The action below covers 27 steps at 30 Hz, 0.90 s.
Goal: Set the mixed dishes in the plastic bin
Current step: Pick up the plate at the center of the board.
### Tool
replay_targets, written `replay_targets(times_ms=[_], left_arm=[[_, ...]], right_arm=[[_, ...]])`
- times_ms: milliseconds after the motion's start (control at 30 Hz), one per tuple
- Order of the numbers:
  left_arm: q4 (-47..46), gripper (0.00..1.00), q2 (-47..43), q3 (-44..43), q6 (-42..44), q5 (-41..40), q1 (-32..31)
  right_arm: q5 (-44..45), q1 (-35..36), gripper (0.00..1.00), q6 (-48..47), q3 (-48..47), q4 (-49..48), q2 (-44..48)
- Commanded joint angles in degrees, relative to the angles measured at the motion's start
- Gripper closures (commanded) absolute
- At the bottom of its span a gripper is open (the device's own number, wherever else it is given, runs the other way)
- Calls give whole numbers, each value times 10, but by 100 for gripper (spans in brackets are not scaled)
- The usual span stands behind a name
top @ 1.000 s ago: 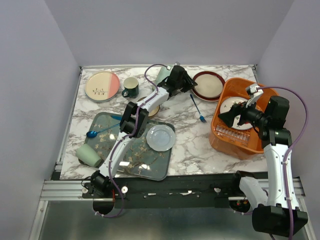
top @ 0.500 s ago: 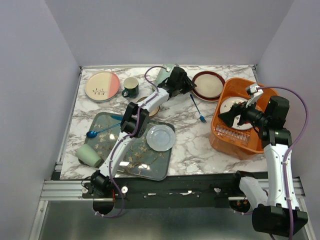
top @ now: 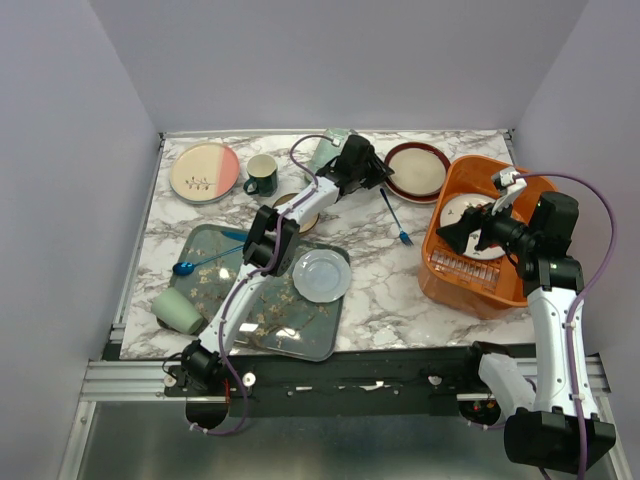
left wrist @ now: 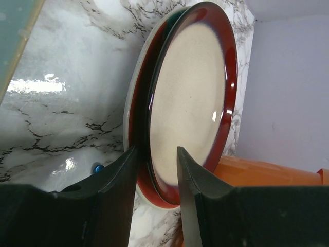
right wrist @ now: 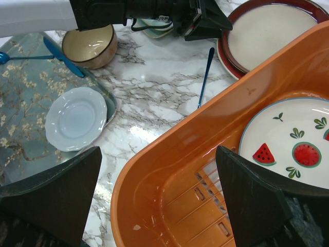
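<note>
The teal-and-red plate [top: 417,170] lies at the back of the table beside the orange plastic bin [top: 480,290]. My left gripper [top: 380,176] is at the plate's left edge. In the left wrist view its jaws [left wrist: 157,154] are open and straddle the plate's rim [left wrist: 190,92]. My right gripper [top: 452,238] is open and empty over the bin [right wrist: 169,154]. The white plate with red wedges [right wrist: 293,144] lies inside the bin. The cream-and-pink plate [top: 204,171], dark green mug [top: 262,174], brown bowl [top: 303,212], mint dish [top: 325,148] and pale green cup [top: 180,310] sit on the table.
A dark floral tray [top: 270,320] at the front left holds a small pale blue plate [top: 321,275] and a blue spoon [top: 190,266]. A blue fork [top: 395,217] lies on the marble between the bowl and the bin. Walls close in the left, back and right.
My left gripper has moved slightly down, onto the teal-and-red plate's rim. The right arm has not moved.
</note>
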State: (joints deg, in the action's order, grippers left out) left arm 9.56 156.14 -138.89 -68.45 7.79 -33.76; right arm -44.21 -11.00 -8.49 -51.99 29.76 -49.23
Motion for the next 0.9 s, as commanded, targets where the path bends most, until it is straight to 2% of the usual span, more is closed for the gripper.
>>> replay_targets(times_ms=[0, 500, 867], left_arm=[[4, 56, 30, -22, -20, -20, -1], [-6, 67, 51, -39, -41, -43, -13], [-44, 96, 14, -6, -21, -31, -11]], right_arm=[[10, -5, 0, 6, 5, -8, -1], [11, -6, 0, 7, 5, -8, 1], [11, -7, 0, 5, 6, -8, 5]])
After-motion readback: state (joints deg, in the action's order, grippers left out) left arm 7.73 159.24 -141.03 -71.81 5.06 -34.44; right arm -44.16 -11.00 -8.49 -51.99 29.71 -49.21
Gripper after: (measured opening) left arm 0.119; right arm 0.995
